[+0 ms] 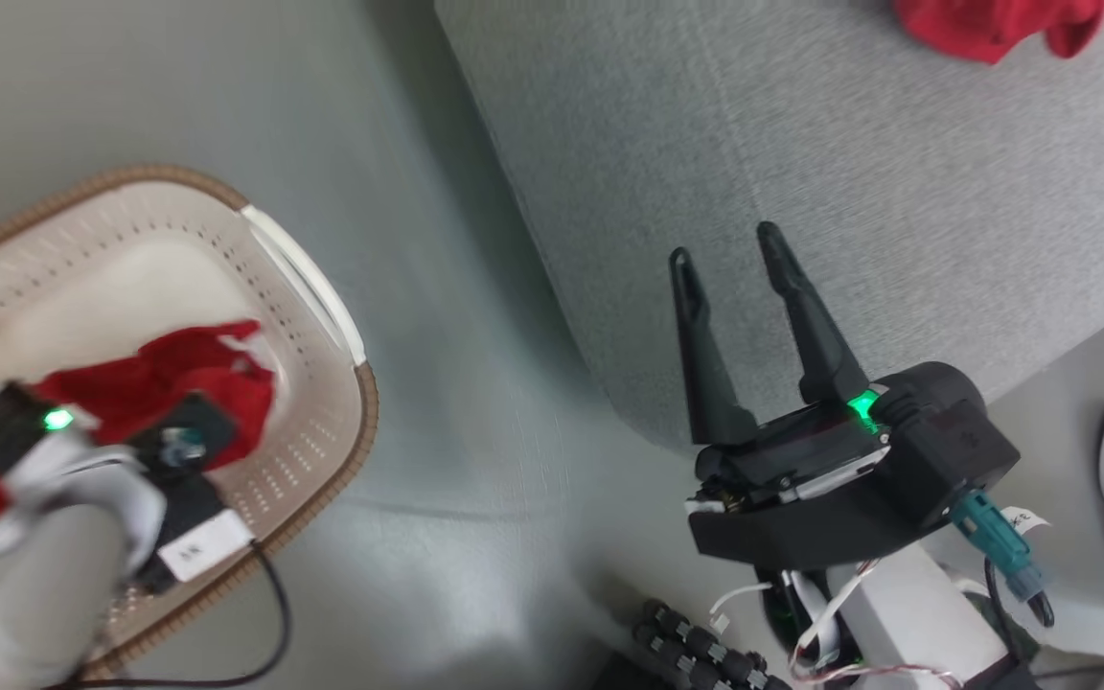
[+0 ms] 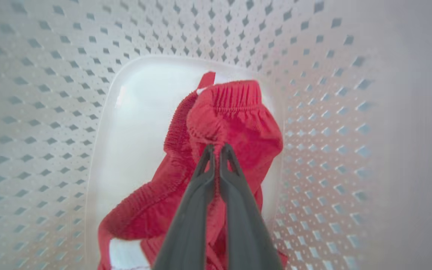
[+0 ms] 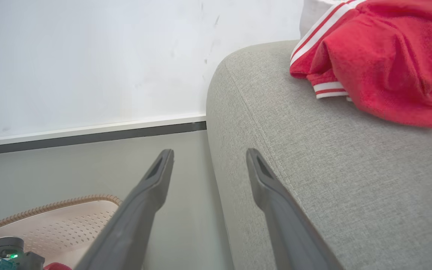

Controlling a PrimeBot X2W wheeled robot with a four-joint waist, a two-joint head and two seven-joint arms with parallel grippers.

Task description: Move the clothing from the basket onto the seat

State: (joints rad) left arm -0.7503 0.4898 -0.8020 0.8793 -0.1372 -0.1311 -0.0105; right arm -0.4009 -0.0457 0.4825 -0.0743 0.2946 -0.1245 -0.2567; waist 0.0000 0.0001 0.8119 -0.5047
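One garment [image 2: 238, 112] pinched by left gripper [image 2: 216, 147] (wrist view).

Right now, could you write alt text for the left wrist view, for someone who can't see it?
Two dark jaws, closed together, pinch a crumpled red garment inside a white perforated basket. A white panel shows at the garment's lower edge.

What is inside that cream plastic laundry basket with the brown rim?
One crumpled red fabric garment with white trim, pinched in the left jaws, over the basket's pale floor. Anything beneath the cloth is covered.
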